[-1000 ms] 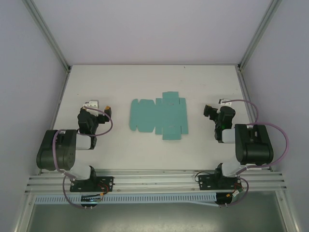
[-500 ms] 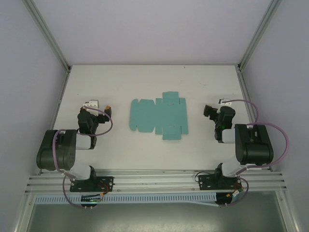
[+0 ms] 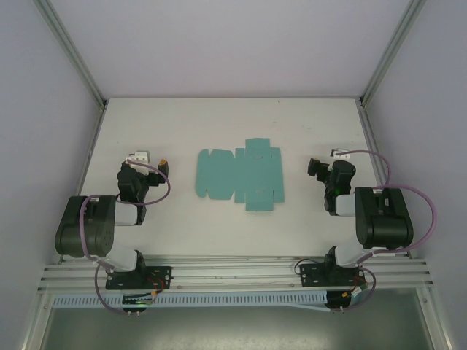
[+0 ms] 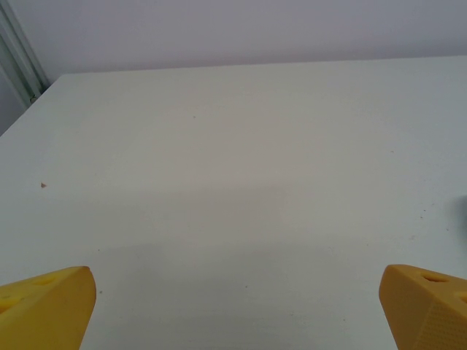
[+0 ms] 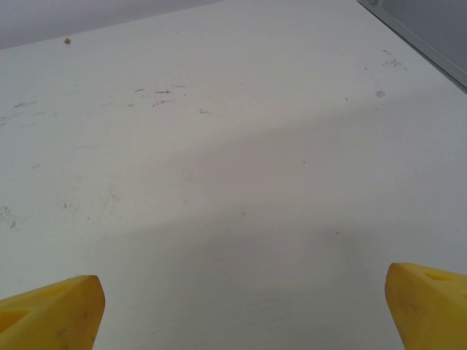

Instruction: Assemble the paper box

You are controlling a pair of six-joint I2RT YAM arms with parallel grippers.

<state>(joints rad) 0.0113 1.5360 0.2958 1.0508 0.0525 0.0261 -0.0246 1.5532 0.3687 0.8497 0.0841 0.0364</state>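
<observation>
Flanking the paper box (image 3: 239, 174), left gripper (image 3: 151, 161) and right gripper (image 3: 326, 161) (both wide); arms folded

A white table (image 3: 182, 124) carries the paper box (image 3: 238, 176), a flat teal sheet lying mid-table.

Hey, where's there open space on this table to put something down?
The far strip of table beyond the flat paper box is bare, and so is the near strip between it and the arm bases. Tightest are the gaps from box to left gripper and right gripper.
</observation>
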